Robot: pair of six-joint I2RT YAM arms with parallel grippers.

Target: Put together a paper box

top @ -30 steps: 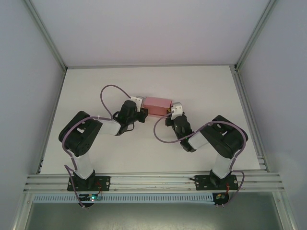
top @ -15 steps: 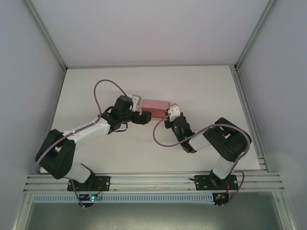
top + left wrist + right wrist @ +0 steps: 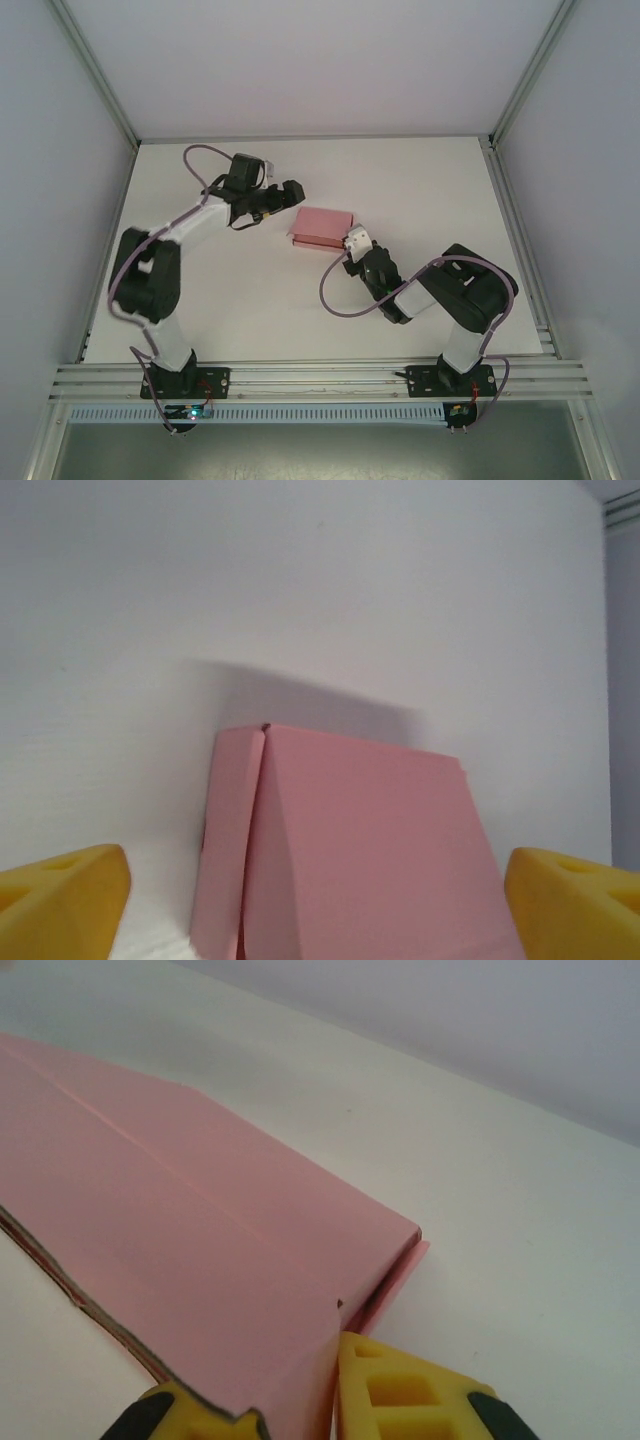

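The paper box (image 3: 322, 226) lies on the white surface (image 3: 430, 190), pink card with a crease running along its top face. The right fingers (image 3: 400, 1390) are clamped on its nearest corner, one pad on either side of the card edge. The left fingers (image 3: 62, 898) stand wide apart and hold nothing. The box sits ahead of them, between their tips. From above, a gap separates them from it.
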